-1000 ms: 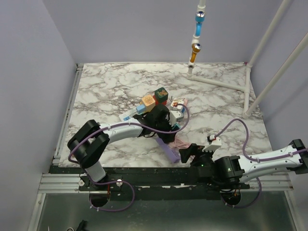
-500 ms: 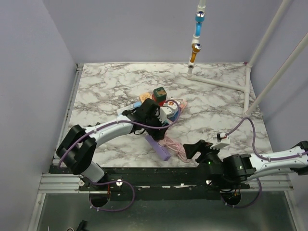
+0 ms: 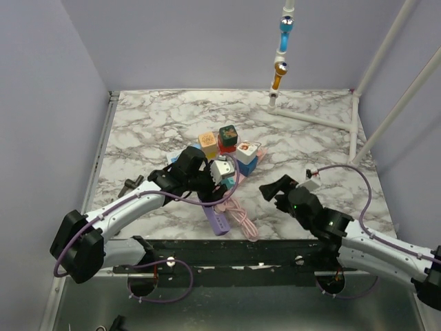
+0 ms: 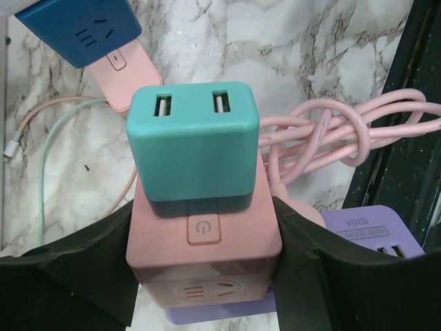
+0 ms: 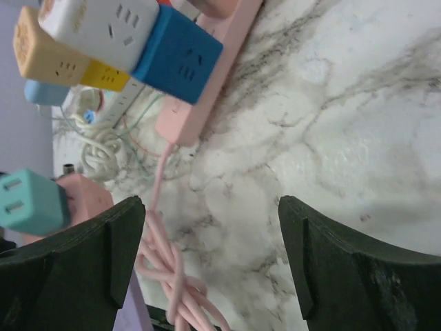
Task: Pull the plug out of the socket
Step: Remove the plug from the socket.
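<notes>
Plug: one teal plug [image 4: 193,148], two slots in its outer face, seated on the front of one pink socket [image 4: 204,241]. The pair sits over the purple strip [image 4: 372,231], near the front middle of the worktop [image 3: 145,124].

Left jaws: pressed against the two flanks of the pink socket, gripping the socket body only. Teal plug clear of the fingers [image 4: 76,276] and jutting out beyond them.

Right jaws: spread wide, nothing between them, poised over bare marble.

Key relation: plug straight ahead of the left jaws, its long axis running on from the socket's and away from the left wrist. Probably calls for a pull along that same line, with the socket braced by the left.

Seen from the right wrist: plug [image 5: 27,201] off to the left of the gap, outside it and apart from the fingers [image 5: 76,262]. Likely calls for a swing leftward, then a closing across the teal sides.

Nearer: left jaws, but taken up with the socket. Right jaws the free pair.

Counts:
- Teal plug: one.
- Gripped pink socket: one.
- Purple strip: one.
- Pink strip [image 5: 207,83]: one.
- Cubes clustered at the pink strip: one blue cube [image 5: 180,56], one white cube [image 5: 103,26], one yellow cube [image 5: 58,63], one tan cube, one red cube, one green cube.
- Pale blue piece behind them: partly hidden, kind not clear.
- Knotted pink cable bundle [image 4: 344,131]: one.
</notes>
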